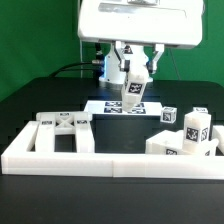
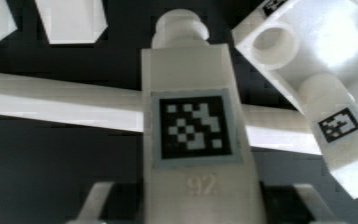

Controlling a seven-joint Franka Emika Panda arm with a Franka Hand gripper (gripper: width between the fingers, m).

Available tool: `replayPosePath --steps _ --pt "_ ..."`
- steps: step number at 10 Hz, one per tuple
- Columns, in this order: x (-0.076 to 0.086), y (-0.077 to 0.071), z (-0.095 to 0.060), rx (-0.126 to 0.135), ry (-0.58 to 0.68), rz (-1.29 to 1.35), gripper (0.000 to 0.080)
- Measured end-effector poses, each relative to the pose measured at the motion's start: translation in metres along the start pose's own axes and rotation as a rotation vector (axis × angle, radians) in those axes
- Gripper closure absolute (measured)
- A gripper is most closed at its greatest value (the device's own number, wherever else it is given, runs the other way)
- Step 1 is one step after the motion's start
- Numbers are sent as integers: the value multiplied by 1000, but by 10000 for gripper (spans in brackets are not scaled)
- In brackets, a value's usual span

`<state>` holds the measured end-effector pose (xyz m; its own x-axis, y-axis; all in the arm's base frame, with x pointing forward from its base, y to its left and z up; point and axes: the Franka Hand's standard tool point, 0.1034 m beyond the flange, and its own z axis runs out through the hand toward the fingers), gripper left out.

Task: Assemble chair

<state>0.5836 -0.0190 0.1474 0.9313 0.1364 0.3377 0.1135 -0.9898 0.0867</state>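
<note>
Item: chair leg (image 2: 194, 110), tagged, held above table (image 1: 30, 100). Gripper (image 1: 133, 80) jaws clenched on leg. Handling: keep grip square, lower slowly, align before seating.

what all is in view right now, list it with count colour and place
held chair piece: one, white with a black-and-white tag, in the gripper above the marker board
ladder-like frame: one, white, tagged, behind the rail on the exterior view's left
blocky chair pieces: a cluster, count unclear, white, tagged, on the exterior view's right
small blocks: two, white, tagged, just behind that cluster
marker board: one, white with black tags, flat on the table
border rail: one, white, long and low, across the front
table: one, black
arm: one, white, top centre
gripper: one, shut on the held chair piece
</note>
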Motion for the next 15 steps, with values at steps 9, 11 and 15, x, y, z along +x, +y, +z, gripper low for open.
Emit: replayPosePath --steps 9,11,15 --pt "33 -43 21 24 97 59 508" --pt "31 -40 23 21 103 59 508" --pt "22 -37 31 56 108 81 508"
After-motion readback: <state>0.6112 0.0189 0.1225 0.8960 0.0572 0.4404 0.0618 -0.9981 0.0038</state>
